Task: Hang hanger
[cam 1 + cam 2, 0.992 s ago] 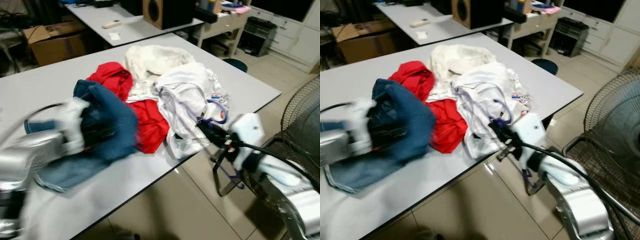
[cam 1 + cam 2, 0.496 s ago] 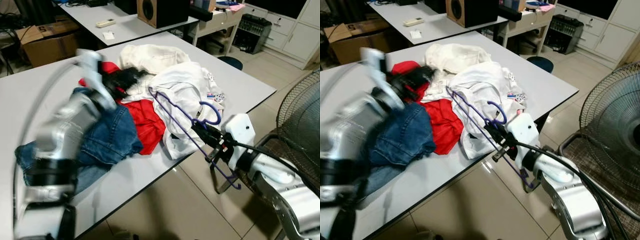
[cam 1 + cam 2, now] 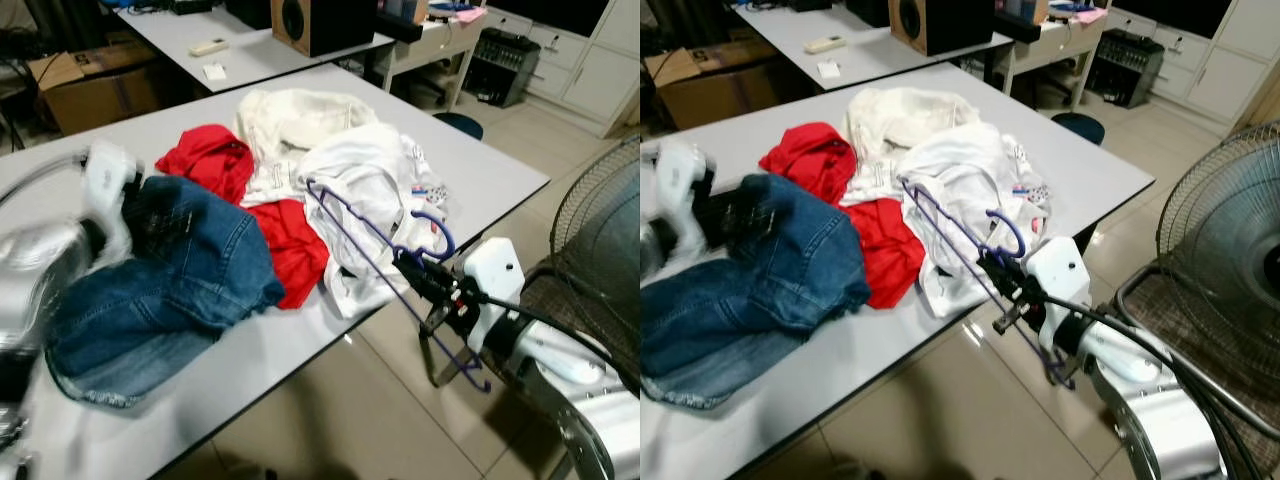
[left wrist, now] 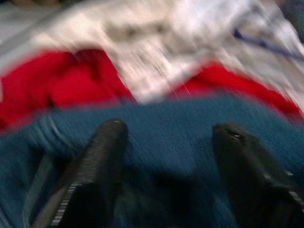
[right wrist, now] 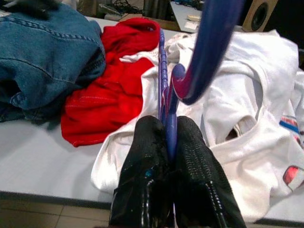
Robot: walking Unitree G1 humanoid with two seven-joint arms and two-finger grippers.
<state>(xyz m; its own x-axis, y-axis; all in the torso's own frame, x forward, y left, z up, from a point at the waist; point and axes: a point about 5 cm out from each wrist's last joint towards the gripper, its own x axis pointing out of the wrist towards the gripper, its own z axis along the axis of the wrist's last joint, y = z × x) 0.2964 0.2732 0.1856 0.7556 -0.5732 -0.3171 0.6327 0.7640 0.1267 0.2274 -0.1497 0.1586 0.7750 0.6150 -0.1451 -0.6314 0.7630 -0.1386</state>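
At the near edge of the grey table [image 3: 480,150], the right gripper [image 3: 416,272] is clamping its two black fingers together on the purple hanger [image 3: 370,248], gripping it close to the hook. Held there, the hanger is projecting up and over the white shirt [image 3: 370,175], with one end reaching across the clothes and the other hanging below the table edge; this grip probably keeps the frame free for a garment to be threaded on. The left gripper [image 4: 166,156] is hovering over the blue jeans [image 3: 170,280], its fingers [image 4: 99,161] spread apart with denim visible between them, apparently placed to sort or lift cloth. Counted items: one hanger; four garments in the pile, namely one pair of jeans, one red top [image 3: 260,200], one white shirt and one cream garment [image 3: 295,115]; one fan [image 3: 610,230] standing beside the table.
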